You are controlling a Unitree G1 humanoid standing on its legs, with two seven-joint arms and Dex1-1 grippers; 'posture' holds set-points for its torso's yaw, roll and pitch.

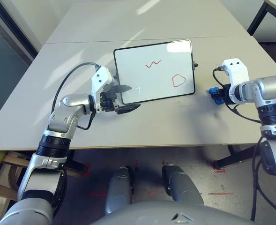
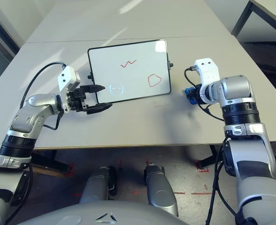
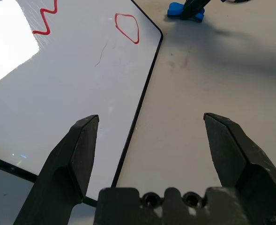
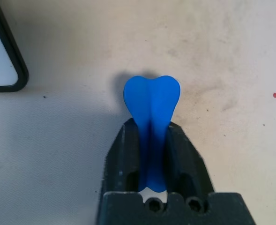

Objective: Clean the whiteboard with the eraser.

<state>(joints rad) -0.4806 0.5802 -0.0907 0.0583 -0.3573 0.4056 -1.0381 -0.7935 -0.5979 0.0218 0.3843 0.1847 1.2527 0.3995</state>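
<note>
Right wrist view: we see the right claw (image 4: pixel 152 154) closed on the narrow waist of the eraser (image 4: pixel 152 101), whose blue lobed end sticks out past the fingers (image 4: pixel 126 159) and sits low over the bench (image 4: pixel 222 56). Head views: we place the whiteboard (image 1: pixel 152 70) at the centre of the bench, with the eraser well apart at its 3 o'clock side, beyond the small black knob (image 1: pixel 195 65) on the frame. Two red marks remain on the board: a zigzag (image 1: pixel 152 63) near its middle and a closed loop (image 1: pixel 178 80) toward 4 o'clock. The left claw (image 1: pixel 123 98) stands wide open at the board's 7 o'clock corner, one finger over the white surface and one off its near edge, holding nothing.

We judge the step in hand to be securing the eraser before the wipe. To do it well, we would lift it straight up without twisting, carry it toward 9 o'clock over the frame, and set a broad face flat on the loop first. Bracing the board with the left claw should stop it sliding under the strokes.
</note>
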